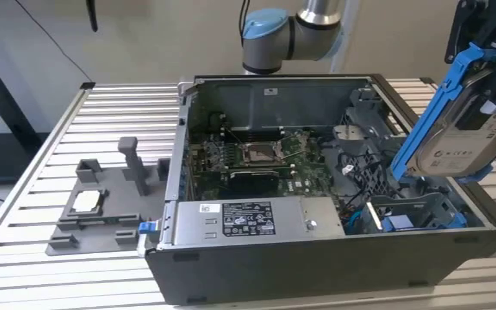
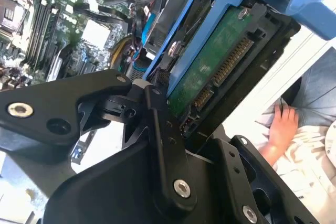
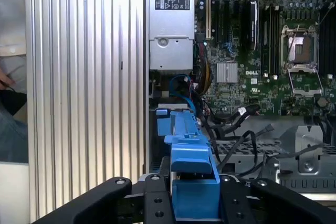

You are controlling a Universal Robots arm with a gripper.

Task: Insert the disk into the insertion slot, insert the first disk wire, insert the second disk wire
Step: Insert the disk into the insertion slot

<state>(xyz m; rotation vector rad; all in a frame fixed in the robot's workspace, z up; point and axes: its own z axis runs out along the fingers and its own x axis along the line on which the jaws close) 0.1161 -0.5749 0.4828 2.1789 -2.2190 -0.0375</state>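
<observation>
Our claw (image 3: 195,204) grips the disk (image 1: 464,135) by its frame (image 3: 188,145) above the slot (image 1: 416,210). We judge it rigid, weighty, fragile; hold the frame.

Exterior view looks down at the open dark-grey metal computer case (image 1: 317,271); both wrist views, close above, share its green motherboard (image 3: 236,38)

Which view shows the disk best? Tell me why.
The exterior view: the disk shows its labelled face and blue frame, tilted. The second wrist view shows its green underside and connectors; the first wrist view, its frame edge-on.
</observation>
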